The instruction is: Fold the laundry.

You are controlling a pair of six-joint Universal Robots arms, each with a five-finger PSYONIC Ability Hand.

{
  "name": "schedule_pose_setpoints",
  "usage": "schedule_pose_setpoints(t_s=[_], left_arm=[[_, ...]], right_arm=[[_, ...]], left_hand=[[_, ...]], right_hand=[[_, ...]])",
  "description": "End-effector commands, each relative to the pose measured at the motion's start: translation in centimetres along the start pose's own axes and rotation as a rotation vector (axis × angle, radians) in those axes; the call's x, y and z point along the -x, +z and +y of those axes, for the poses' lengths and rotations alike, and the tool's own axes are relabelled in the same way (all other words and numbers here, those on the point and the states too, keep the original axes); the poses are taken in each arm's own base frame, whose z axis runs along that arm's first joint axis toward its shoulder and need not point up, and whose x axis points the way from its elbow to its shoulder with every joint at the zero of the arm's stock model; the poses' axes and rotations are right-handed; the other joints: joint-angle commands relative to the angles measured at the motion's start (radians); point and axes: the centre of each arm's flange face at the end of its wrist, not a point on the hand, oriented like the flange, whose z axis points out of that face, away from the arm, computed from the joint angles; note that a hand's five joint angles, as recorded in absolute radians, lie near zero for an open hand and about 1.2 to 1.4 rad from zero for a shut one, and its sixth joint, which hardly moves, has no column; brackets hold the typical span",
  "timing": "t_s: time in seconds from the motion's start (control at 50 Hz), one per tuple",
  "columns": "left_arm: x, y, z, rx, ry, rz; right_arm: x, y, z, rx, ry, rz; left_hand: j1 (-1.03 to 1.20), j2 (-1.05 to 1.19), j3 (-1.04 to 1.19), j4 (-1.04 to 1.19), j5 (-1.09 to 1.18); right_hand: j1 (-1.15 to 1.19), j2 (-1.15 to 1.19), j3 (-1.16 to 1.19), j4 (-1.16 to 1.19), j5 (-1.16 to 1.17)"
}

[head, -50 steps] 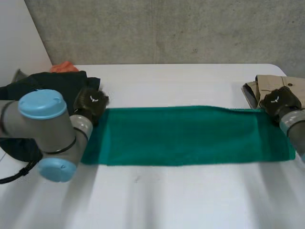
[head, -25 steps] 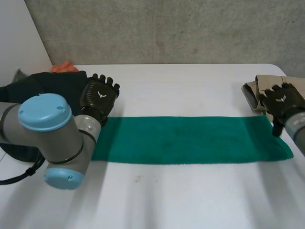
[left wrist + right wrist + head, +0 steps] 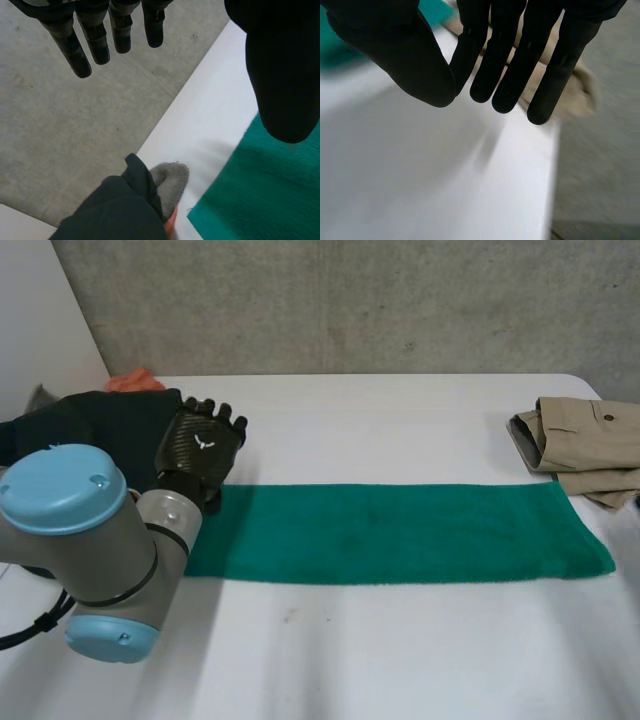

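Having doubled the green towel [image 3: 400,533] into a narrow strip on the desk [image 3: 400,650], lifts left hand [image 3: 203,445] and moves right hand [image 3: 502,60] clear, both released and empty, ready for a crosswise fold.

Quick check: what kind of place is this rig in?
Probably a lab or test room, not a home: bare concrete wall behind a plain white table, with laundry laid out, a green towel and a folded beige garment.

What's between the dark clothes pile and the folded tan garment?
Head view: the left robot hand beside the dark clothes pile, then the green towel up to the folded tan garment.
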Motion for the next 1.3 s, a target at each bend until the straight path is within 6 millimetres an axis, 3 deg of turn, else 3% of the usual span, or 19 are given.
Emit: schedule_pose_setpoints(t_s=[0.02,0.14,0.18,0.2,0.36,0.48,0.56,0.58,0.6,0.7,0.88,0.94,0.98,1.02,1.04,1.1,1.18,1.2,1.3], left_arm=[[1.0,-0.5,-0.9,-0.021,-0.005,-0.025],[0.8,-0.7,-0.7,-0.013,-0.013,-0.017],[0.9,-0.8,-0.7,-0.012,-0.038,-0.018],[0.9,-0.9,-0.7,-0.013,-0.047,-0.017],[0.9,-1.2,-1.0,-0.019,-0.130,-0.011],[0.9,-1.2,-1.0,-0.020,-0.133,-0.009],[0.8,-1.2,-0.9,-0.018,-0.136,-0.008],[0.8,-1.3,-0.9,-0.017,-0.136,-0.005],[0.8,-1.2,-0.9,-0.016,-0.136,-0.007],[0.8,-1.3,-0.9,-0.017,-0.134,-0.005],[1.2,-1.3,-1.2,-0.027,-0.137,-0.015],[1.3,-1.4,-1.3,-0.031,-0.139,-0.018],[1.3,-1.4,-1.4,-0.032,-0.139,-0.020],[1.4,-1.5,-1.4,-0.032,-0.139,-0.020],[1.4,-1.5,-1.5,-0.033,-0.141,-0.021],[1.6,-1.6,-1.8,-0.037,-0.141,-0.023],[1.9,-1.7,-2.0,-0.045,-0.144,-0.028],[1.9,-1.7,-2.1,-0.046,-0.144,-0.029],[2.0,-1.8,-2.3,-0.050,-0.145,-0.033]], right_arm=[[-3.6,0.1,0.3,0.030,-0.090,0.127],[-3.0,-0.2,-0.4,0.011,-0.115,0.113],[-2.0,-0.5,-1.2,-0.028,-0.086,0.074],[-0.5,-1.1,-2.2,-0.088,-0.055,0.012],[4.2,-3.0,-2.7,-0.203,0.041,-0.240],[5.3,-2.6,-2.0,-0.181,0.037,-0.265],[5.7,-1.7,-1.0,-0.141,0.041,-0.269],[5.6,-1.3,-0.8,-0.131,0.032,-0.255],[5.3,-1.1,-0.7,-0.127,0.027,-0.243],[3.4,-0.2,-0.4,-0.095,-0.019,-0.084],[-5.1,-0.8,0.0,-0.051,-0.183,0.227],[-6.0,-0.9,-0.1,-0.045,-0.229,0.260],[-5.6,-1.3,-1.6,-0.082,-0.259,0.262],[-4.4,-1.9,-3.7,-0.145,-0.279,0.245],[-2.5,-2.7,-6.1,-0.226,-0.300,0.209],[1.0,-3.9,-8.9,-0.334,-0.318,0.138],[8.0,-6.8,-13.4,-0.549,-0.355,-0.009],[11.1,-8.5,-15.1,-0.654,-0.376,-0.075],[18.8,-13.5,-17.5,-0.906,-0.435,-0.256]], left_hand=[[-0.018,-0.031,-0.037,-0.029,-0.050],[-0.018,-0.031,-0.037,-0.029,-0.050],[-0.018,-0.031,-0.037,-0.029,-0.050],[-0.018,-0.031,-0.037,-0.029,-0.050],[-0.018,-0.031,-0.037,-0.029,-0.050],[-0.018,-0.031,-0.037,-0.029,-0.050],[-0.018,-0.031,-0.037,-0.029,-0.050],[-0.018,-0.031,-0.037,-0.029,-0.050],[-0.018,-0.031,-0.037,-0.029,-0.050],[-0.018,-0.031,-0.037,-0.029,-0.050],[-0.018,-0.031,-0.037,-0.029,-0.050],[-0.018,-0.031,-0.037,-0.029,-0.050],[-0.018,-0.031,-0.037,-0.029,-0.050],[-0.018,-0.031,-0.037,-0.029,-0.050],[-0.018,-0.031,-0.037,-0.029,-0.050],[-0.018,-0.031,-0.037,-0.029,-0.050],[-0.018,-0.031,-0.037,-0.029,-0.050],[-0.018,-0.031,-0.037,-0.029,-0.050],[-0.018,-0.031,-0.037,-0.029,-0.050]], right_hand=[[0.250,0.214,0.206,0.200,0.231],[0.204,0.169,0.161,0.155,0.186],[-0.593,-0.629,-0.637,-0.643,-0.612],[-0.862,-0.897,-0.906,-0.912,-0.881],[-0.780,-0.815,-0.823,-0.829,-0.798],[-0.742,-0.777,-0.785,-0.791,-0.760],[-0.461,-0.496,-0.505,-0.511,-0.480],[0.063,0.028,0.020,0.014,0.045],[0.248,0.213,0.204,0.198,0.229],[0.250,0.214,0.206,0.200,0.231],[0.250,0.214,0.206,0.200,0.231],[0.250,0.214,0.206,0.200,0.231],[0.250,0.214,0.206,0.200,0.231],[0.250,0.214,0.206,0.200,0.231],[0.250,0.214,0.206,0.200,0.231],[0.250,0.214,0.206,0.200,0.231],[0.250,0.214,0.206,0.200,0.231],[0.250,0.214,0.206,0.200,0.231],[0.250,0.214,0.206,0.200,0.231]])
